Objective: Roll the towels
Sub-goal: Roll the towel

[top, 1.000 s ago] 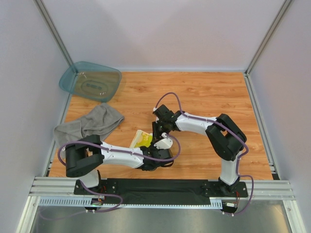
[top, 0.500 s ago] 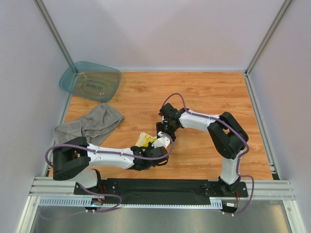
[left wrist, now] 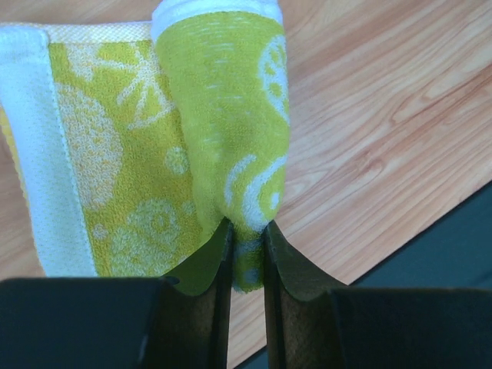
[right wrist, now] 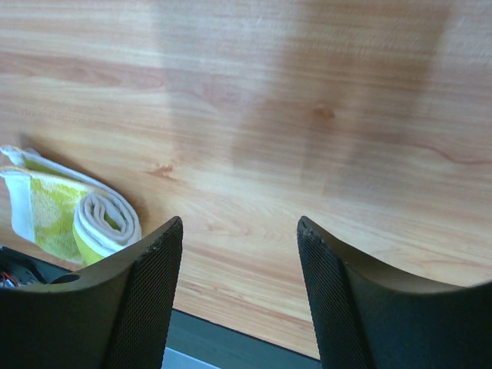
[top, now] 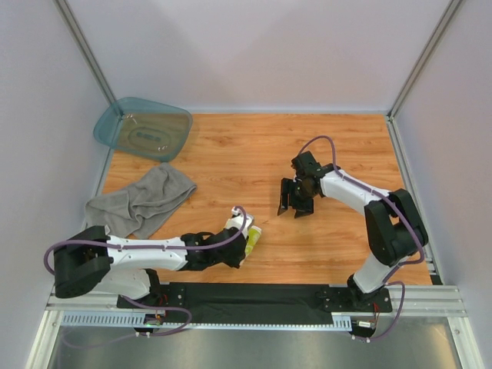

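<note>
Where pale walls (top: 254, 46) enclose the wooden table (top: 346, 146), a grey towel (top: 142, 200) lies.

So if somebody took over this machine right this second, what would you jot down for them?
Left hand: shut on the yellow cloth, pinching its rolled part near the table's front edge.
Right hand: open, empty, above bare wood.
Grey towel: crumpled at the left, not rolled.
Done: yellow cloth partly rolled, with a flat tail beside the roll.
Left: finish that roll, then roll the grey towel.
</note>
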Controlling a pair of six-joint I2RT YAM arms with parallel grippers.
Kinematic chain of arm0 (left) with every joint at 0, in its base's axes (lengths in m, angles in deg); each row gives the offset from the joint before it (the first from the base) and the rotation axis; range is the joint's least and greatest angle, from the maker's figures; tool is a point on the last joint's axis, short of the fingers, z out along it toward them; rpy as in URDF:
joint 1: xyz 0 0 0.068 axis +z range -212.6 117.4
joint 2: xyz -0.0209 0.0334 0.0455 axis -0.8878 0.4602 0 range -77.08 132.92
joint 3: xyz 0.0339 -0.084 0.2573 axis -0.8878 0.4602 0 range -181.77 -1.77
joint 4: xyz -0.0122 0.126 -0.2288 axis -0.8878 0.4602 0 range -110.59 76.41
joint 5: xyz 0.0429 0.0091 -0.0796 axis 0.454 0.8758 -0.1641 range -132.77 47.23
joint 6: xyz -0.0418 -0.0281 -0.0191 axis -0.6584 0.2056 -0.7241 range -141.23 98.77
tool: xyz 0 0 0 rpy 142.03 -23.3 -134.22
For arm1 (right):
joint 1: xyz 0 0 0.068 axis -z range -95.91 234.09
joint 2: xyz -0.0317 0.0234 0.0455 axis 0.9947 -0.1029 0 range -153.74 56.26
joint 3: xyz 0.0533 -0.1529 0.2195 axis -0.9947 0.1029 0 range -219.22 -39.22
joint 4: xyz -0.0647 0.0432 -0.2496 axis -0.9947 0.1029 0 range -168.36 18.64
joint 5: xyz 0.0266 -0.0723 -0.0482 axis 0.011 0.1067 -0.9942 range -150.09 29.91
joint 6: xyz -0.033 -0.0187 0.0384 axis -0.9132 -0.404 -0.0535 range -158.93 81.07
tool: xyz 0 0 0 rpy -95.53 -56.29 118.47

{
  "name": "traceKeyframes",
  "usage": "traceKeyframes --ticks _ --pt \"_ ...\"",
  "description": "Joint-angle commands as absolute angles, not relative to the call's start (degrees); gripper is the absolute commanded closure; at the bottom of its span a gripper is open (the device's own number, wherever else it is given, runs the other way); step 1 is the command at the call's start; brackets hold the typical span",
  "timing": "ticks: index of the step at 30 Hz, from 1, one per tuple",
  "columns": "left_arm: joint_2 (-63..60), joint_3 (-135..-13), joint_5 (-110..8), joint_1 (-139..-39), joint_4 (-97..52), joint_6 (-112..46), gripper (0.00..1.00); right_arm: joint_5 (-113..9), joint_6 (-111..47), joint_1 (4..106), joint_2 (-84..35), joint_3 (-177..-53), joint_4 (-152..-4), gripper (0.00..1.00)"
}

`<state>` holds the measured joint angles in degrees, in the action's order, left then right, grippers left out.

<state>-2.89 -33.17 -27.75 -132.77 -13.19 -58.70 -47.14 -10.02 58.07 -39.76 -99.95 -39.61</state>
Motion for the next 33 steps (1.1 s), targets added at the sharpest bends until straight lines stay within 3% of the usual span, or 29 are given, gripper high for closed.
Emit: traceKeyframes --ticks 1,11,17,33 --pt "-7.11 -28.16 -34.94 -129.76 -17.24 -64.29 1.00 -47.08 -10.63 57.55 -35.68 -97.94 -40.12 0.37" --pt "-21.00 -16.54 -47.42 -117.80 -21.03 -75.09 1.00 -33.99 -7.47 55.28 -28.38 -88.19 -54.17 0.38" --pt "-21.98 -12.41 -51.38 -112.09 -18.74 -82.91 1.00 -29.94 -2.12 49.48 -27.14 -82.91 -67.09 0.37" --pt "-22.68 -7.57 -54.20 -106.37 -16.02 -89.87 1.00 -32.66 1.33 37.60 -43.82 -88.26 -80.72 0.40"
